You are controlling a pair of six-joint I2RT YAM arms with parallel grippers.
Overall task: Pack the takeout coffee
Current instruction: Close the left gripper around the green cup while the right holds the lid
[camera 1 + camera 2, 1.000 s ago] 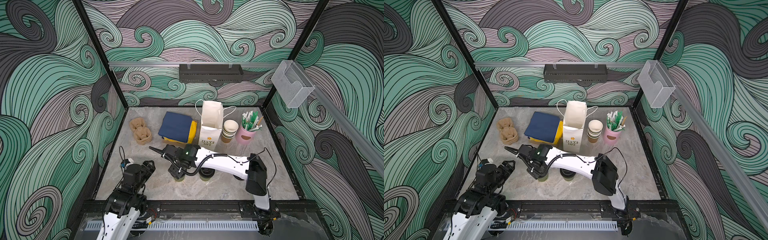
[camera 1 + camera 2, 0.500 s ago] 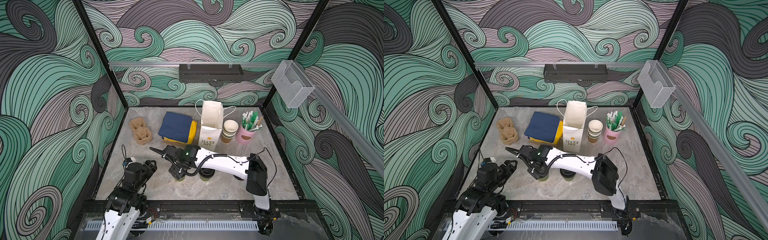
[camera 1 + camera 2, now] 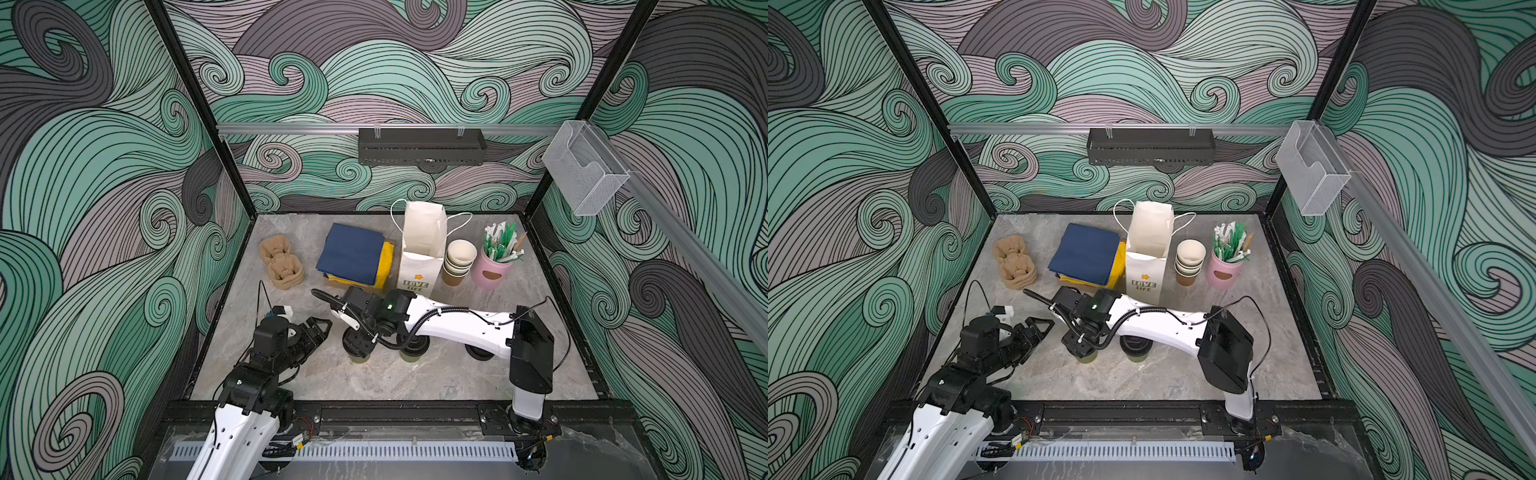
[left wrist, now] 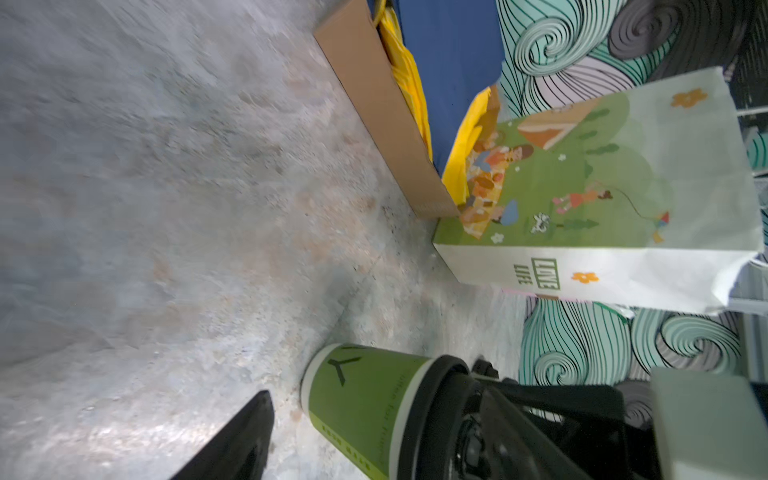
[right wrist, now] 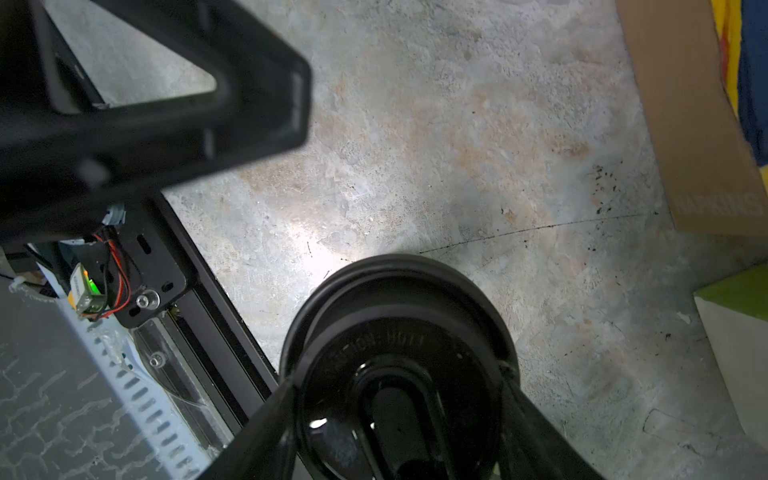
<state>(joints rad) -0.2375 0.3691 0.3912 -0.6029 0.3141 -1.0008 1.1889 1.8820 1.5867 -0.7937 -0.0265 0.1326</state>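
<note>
My right gripper [image 5: 398, 380] sits down over a coffee cup [image 4: 357, 411]. Its two black fingers [image 5: 257, 428] press against opposite sides of the round black plastic lid [image 5: 399, 291], so it is clamped on that cup, which stands upright on the table [image 3: 374, 382]. The cup is smooth paper, olive-green, with a pale band at the foot and a dark Y-shaped mark. It also carries a line of small lime lettering too blurred to read. The glossy lid has raised letters, of which I can make out "HOT". The second coffee cup [image 3: 412, 349], also black-lidded, stands just beside it to the right in both top views, under my right arm. Both cups are in front of the paper bag [image 3: 417, 266]. The bag is creased white paper with thin cord handles. It is printed with an orange flower and "LOVE LIFE" in green, and a picnic meadow scene covers its broad side. Next to the bag, a plain brown cardboard box [image 5: 698, 124] reads "NAPKINS" and holds folded blue and yellow napkins [image 3: 353, 253]. My left gripper [image 3: 319, 332] hangs near the clamped cup with its jaws apart, holding nothing. The tabletop is mottled grey, stone-like, with rusty patches.
</note>
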